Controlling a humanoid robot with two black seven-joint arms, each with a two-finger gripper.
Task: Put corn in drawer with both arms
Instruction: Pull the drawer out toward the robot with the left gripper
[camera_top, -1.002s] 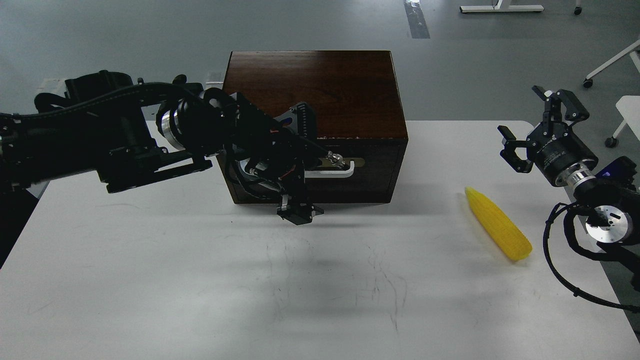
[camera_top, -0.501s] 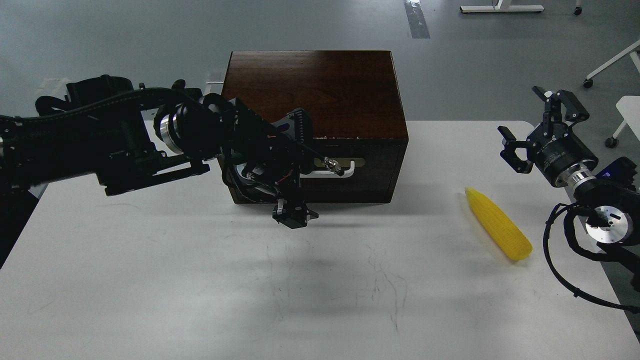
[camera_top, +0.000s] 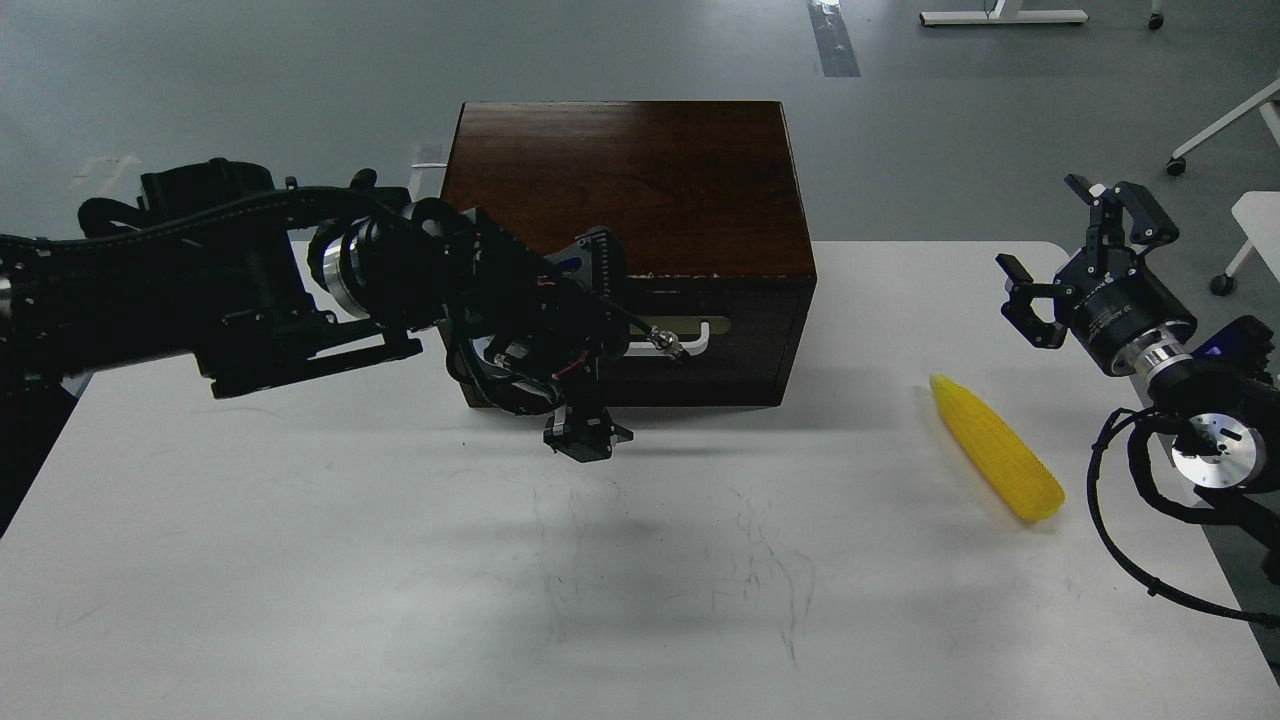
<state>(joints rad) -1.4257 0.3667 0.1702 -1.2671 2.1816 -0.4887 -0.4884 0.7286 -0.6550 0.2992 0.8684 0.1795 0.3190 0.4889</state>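
The yellow corn lies on the white table at the right, pointed end toward the far side. The dark brown box stands at the table's far middle. Its drawer looks pushed in, and the white handle on a tan plate is partly hidden. My left gripper hangs in front of the drawer's left half with its fingers spread, holding nothing. My right gripper is open and empty, raised above the table behind the corn.
The table's right edge runs close beside the corn and my right arm. A cable connector from my left arm dangles in front of the handle. White furniture legs stand on the grey floor at the far right.
My left gripper has shifted slightly left and down in front of the drawer. The corn, the box and my right arm have not moved.
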